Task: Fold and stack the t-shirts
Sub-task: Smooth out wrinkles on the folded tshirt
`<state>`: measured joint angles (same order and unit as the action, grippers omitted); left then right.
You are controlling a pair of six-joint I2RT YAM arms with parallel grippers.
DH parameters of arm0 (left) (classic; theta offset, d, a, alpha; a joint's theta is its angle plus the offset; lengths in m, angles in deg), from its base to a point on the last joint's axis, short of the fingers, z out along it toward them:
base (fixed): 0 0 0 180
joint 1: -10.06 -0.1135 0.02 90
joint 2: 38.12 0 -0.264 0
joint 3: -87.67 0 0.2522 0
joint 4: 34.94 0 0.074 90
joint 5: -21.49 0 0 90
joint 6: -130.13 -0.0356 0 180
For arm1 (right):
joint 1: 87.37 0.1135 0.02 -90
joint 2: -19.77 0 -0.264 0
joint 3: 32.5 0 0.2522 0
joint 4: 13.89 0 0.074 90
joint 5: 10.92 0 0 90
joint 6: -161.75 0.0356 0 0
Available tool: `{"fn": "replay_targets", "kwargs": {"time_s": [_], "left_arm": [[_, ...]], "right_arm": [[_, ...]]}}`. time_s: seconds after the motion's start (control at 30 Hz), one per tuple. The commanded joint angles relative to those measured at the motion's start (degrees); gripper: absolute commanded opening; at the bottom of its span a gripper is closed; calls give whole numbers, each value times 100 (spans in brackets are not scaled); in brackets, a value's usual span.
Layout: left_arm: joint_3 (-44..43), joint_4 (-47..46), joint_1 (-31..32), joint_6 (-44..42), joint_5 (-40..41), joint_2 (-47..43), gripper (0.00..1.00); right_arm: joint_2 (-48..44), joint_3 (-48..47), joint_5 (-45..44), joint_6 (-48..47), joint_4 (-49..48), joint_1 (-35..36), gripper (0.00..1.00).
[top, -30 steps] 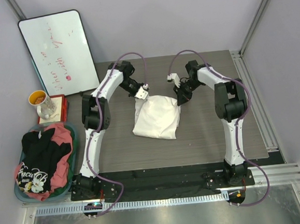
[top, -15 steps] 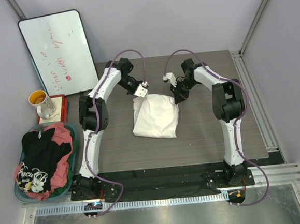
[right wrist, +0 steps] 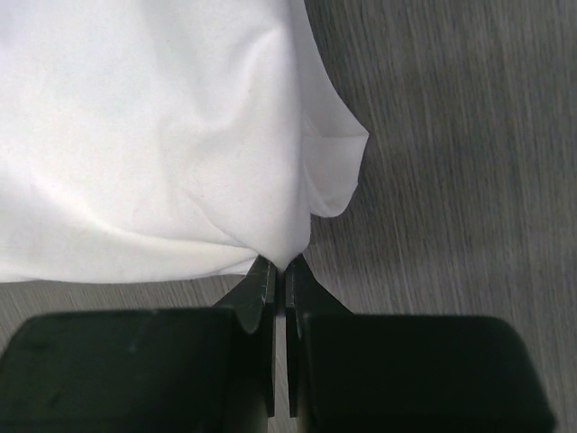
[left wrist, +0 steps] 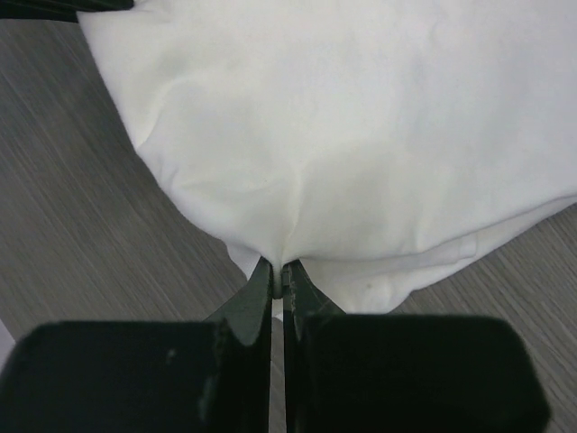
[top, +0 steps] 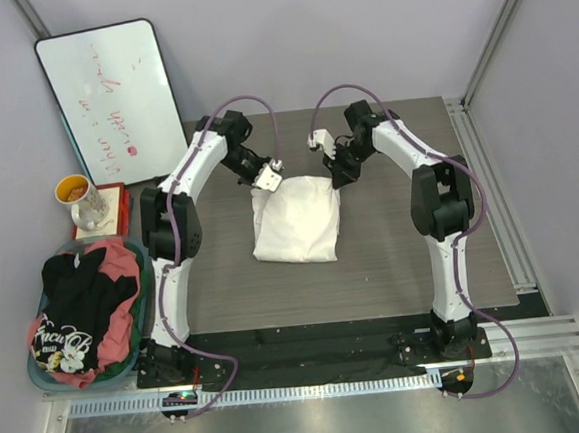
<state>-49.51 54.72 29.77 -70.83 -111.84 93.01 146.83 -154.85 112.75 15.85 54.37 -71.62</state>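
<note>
From the top camera, I see the white t-shirt (top: 295, 219) lying folded into a rough rectangle on the far half of the dark surface (top: 403, 258). My left end effector (top: 261, 188) sits at the shirt's far left corner and my right end effector (top: 337, 179) at its far right corner, each arm reaching in from its own side. Off the surface's left edge, the basket (top: 39, 375) holds the black t-shirt (top: 80, 293) with pale lettering, draped over the pink-red t-shirt (top: 122, 260). A whiteboard (top: 115, 100) leans in the back left corner, with a cup (top: 83, 201) just in front of it.

On the left wrist camera, the fingertips (left wrist: 259, 293) are pressed together, pinching the edge of the white cloth. The fabric puckers toward the pinch, and a lower layer peeks out to the right. Wood-grain surface shows on both sides.

On the right wrist camera, the end effector is likewise closed on the shirt's edge, pinching white fabric. A loose flap bulges just right of the pinch, above bare surface.
</note>
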Motion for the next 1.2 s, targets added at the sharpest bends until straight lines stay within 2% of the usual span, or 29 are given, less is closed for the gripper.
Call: {"fn": "replay_targets", "kwargs": {"time_s": [0.0,0.53,0.87,1.07,1.13,1.17], "left_arm": [[448,-259,-37,171,167,-562,0],[1232,-1594,-37,1321,693,-1221,0],[1373,-1674,-107,1515,1274,-1204,0],[1408,-1754,-116,1700,1669,-1195,0],[1521,-1754,-125,1709,1836,-1178,0],[1583,-1780,-125,1683,1950,-1178,0]], "right_arm": [[-534,-294,-10,-132,26,121,2],[-542,-101,-36,-193,-343,526,2],[-630,172,-229,70,-1010,693,3],[-814,541,-536,395,-1686,772,12],[-867,733,-790,483,-1881,807,20],[-929,813,-888,553,-2134,824,30]]}}
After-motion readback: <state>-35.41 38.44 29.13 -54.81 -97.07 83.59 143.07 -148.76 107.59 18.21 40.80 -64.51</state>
